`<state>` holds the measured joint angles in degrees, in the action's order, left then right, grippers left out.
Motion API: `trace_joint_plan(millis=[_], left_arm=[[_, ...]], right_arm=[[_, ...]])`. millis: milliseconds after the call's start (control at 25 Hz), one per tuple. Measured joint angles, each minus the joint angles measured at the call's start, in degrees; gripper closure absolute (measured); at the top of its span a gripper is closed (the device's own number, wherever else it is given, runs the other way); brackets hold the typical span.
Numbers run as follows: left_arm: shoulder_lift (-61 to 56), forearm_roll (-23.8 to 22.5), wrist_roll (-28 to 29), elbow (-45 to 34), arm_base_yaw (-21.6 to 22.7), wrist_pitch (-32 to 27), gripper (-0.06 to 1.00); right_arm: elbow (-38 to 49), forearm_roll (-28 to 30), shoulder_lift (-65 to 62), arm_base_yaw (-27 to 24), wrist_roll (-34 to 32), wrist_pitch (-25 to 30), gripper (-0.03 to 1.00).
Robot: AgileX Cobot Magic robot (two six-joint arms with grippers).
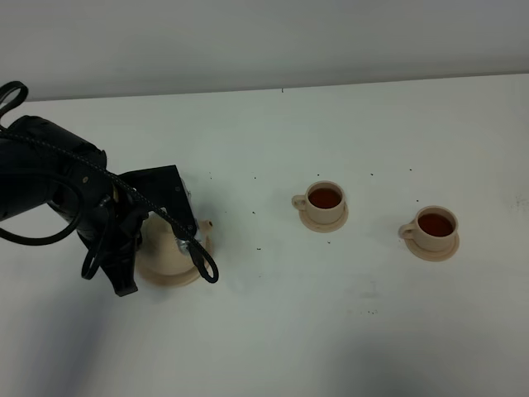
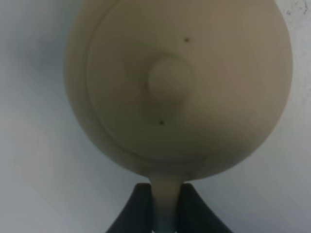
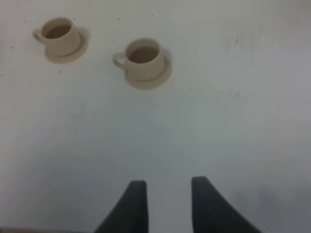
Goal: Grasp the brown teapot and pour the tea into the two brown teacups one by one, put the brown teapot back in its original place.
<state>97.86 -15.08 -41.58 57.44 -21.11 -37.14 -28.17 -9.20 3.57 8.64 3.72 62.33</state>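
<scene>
The brown teapot [image 2: 180, 87] fills the left wrist view from above, lid knob in the middle. My left gripper [image 2: 166, 208] is shut on its loop handle, one dark finger [image 2: 138, 211] on each side. In the high view my left arm [image 1: 116, 215] covers the teapot, so only its spout [image 1: 212, 225], part of its round body and the wide saucer [image 1: 161, 271] under it show. The two brown teacups [image 1: 325, 201] [image 1: 436, 227] stand on their small saucers at the right, both holding dark tea. My right gripper [image 3: 167, 204] is open and empty over bare table, well short of the cups [image 3: 58, 34] [image 3: 144, 57].
The white table [image 1: 331, 322] carries small dark specks around the cups and the teapot. Its far edge meets a pale wall [image 1: 281, 41]. A black cable loop [image 1: 202, 265] hangs off the left arm beside the wide saucer.
</scene>
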Motion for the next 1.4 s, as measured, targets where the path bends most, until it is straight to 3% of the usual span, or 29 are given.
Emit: trace_joint_plan(millis=[480,1400], left_arm=[[1.6,-3.8,2.0,0.0,0.0,0.2,0.82],[5.2,-5.2,3.1,0.0,0.6,0.0,0.82]], right_arm=[[0.0,-0.2,0.0,0.0,0.0,-0.1,0.73],[0.0,-0.4,0.0,0.0,0.0,-0.1,0.73]])
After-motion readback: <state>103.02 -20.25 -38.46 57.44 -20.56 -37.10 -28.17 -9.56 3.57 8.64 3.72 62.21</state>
